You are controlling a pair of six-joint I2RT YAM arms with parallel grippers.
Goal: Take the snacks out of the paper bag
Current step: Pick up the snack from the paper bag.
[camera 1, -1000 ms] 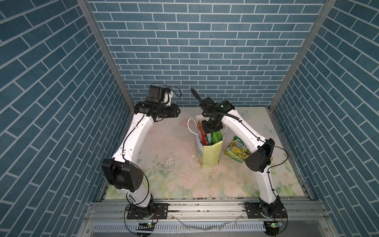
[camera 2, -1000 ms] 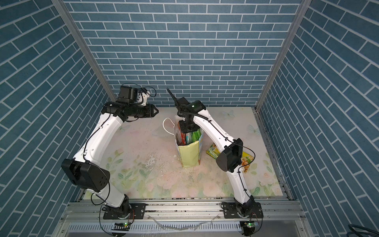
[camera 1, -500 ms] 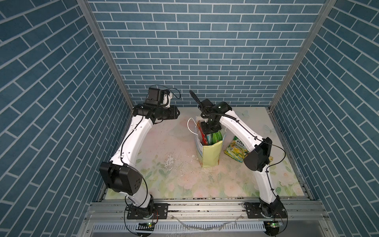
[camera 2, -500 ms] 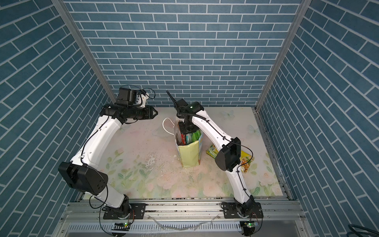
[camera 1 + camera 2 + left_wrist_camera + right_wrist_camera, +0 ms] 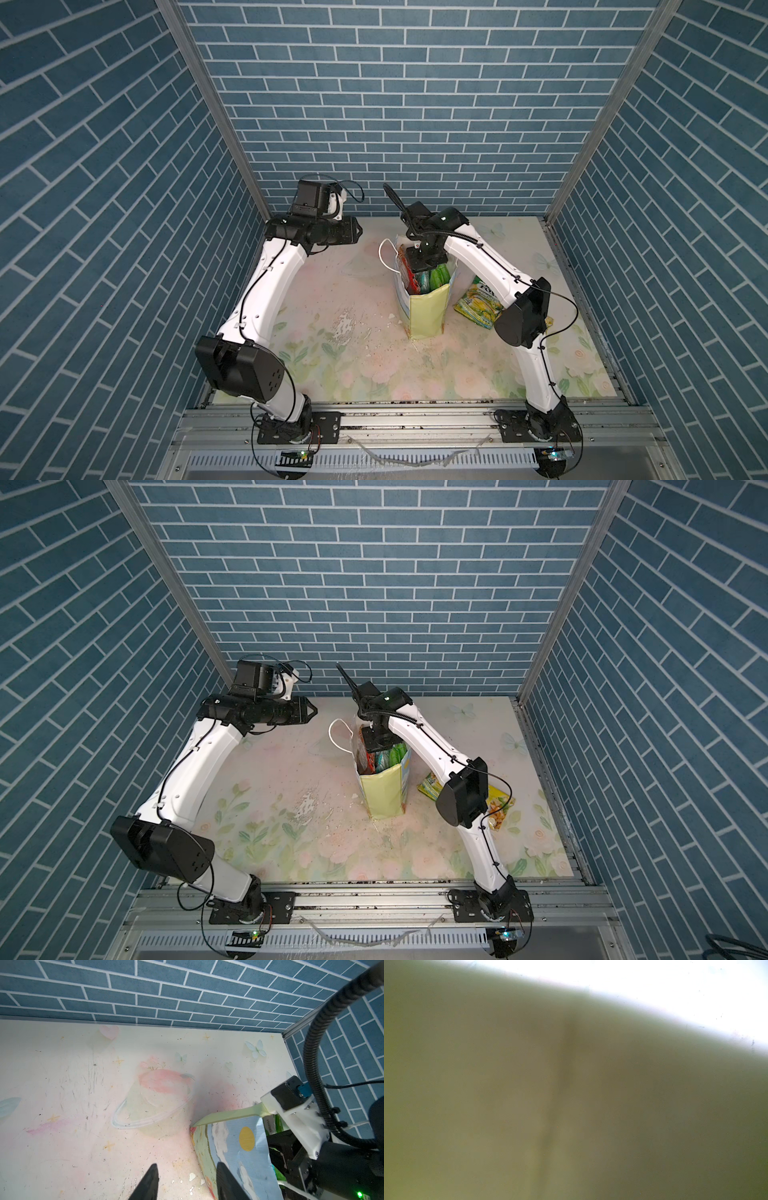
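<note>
The snacks (image 5: 424,282) mostly stand packed in the upright paper bag (image 5: 428,316), so my right gripper (image 5: 424,269) is down among them, fingers pressed together on I cannot tell what, while my left gripper (image 5: 187,1179) hovers spread alongside.

One paper bag (image 5: 426,316). Inside it, three snack packets (image 5: 424,283) show: red, teal and green, perhaps with more hidden beneath. Beside the bag lie two more: a green-yellow packet (image 5: 476,307) and a yellow-orange packet (image 5: 500,808).
</note>
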